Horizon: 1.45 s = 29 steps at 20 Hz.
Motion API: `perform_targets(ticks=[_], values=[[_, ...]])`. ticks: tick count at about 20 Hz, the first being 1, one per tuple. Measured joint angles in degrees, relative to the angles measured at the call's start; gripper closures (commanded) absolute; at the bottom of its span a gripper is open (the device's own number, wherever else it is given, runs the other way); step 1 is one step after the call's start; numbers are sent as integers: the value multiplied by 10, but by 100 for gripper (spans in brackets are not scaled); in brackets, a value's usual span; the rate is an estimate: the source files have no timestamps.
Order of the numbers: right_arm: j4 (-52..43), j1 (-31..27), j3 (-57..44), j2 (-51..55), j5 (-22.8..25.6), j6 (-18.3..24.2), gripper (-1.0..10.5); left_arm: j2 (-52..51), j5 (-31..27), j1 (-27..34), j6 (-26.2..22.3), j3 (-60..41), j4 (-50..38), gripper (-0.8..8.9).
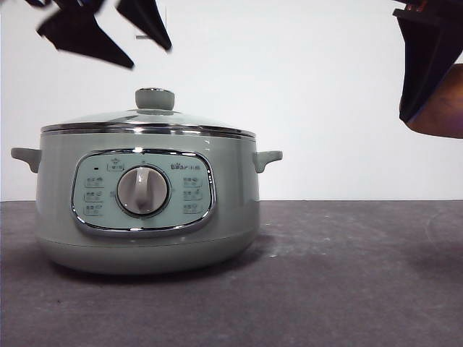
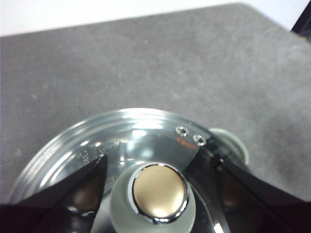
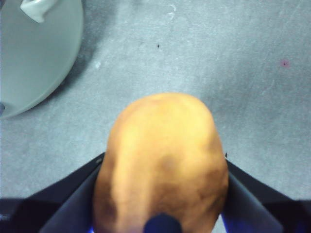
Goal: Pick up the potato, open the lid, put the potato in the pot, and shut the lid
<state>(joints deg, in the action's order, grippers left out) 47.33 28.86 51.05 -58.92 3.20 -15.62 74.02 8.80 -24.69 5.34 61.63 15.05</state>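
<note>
**Potato lifted, lid not yet off**

Nearest me, the pot (image 1: 145, 206) sits on the grey tabletop (image 1: 347, 289) with the lid (image 1: 145, 121) on its rim. Step 1 looks done: off to the side, the right hand (image 3: 160, 194) grips the potato (image 3: 163, 165) between its 2 jaws, clear of the tabletop. Above the pot, the left hand (image 2: 158, 194) hangs spread wide, its jaws still above the knob (image 2: 158, 191), not yet clasping it. Opening, dropping the potato in and closing are all left.
</note>
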Motion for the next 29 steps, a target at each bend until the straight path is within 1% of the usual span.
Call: perform_targets(ticks=[4,8,9,10,11,17,19,21,23,24,26,29], values=[[0,0,0,0,0,0,958,46,-12,-15,-4,0,-1,460],[0,0,0,0,0,0,958,68,-18,-21,-5,0,1,477],[0,0,0,0,0,0,958,68,-23,-21,-5,0,2,539],[0,0,0,0,0,0,958,67,-26,-22,-6,0,3,687],[0,0,0,0,0,0,958,67,-27,-22,-7,0,5,816],[-4,0,0,0,0,0,958,66,-29,-22,-13,1,5,821],[-9,0,0,0,0,0,958,65,-32,-23,-15,11,22,821],[-21,0,0,0,-2,0,958,49,-44,-24,-18,22,33,821],[-35,0,0,0,-2,0,958,8,-48,-24,-21,40,37,821],[-44,0,0,0,-7,0,958,-14,-50,-24,-24,50,39,821],[-73,0,1,0,-41,0,959,-63,-53,-24,-33,81,60,821],[-86,2,44,-21,-72,4,959,-132,-65,-24,-47,117,141,821]])
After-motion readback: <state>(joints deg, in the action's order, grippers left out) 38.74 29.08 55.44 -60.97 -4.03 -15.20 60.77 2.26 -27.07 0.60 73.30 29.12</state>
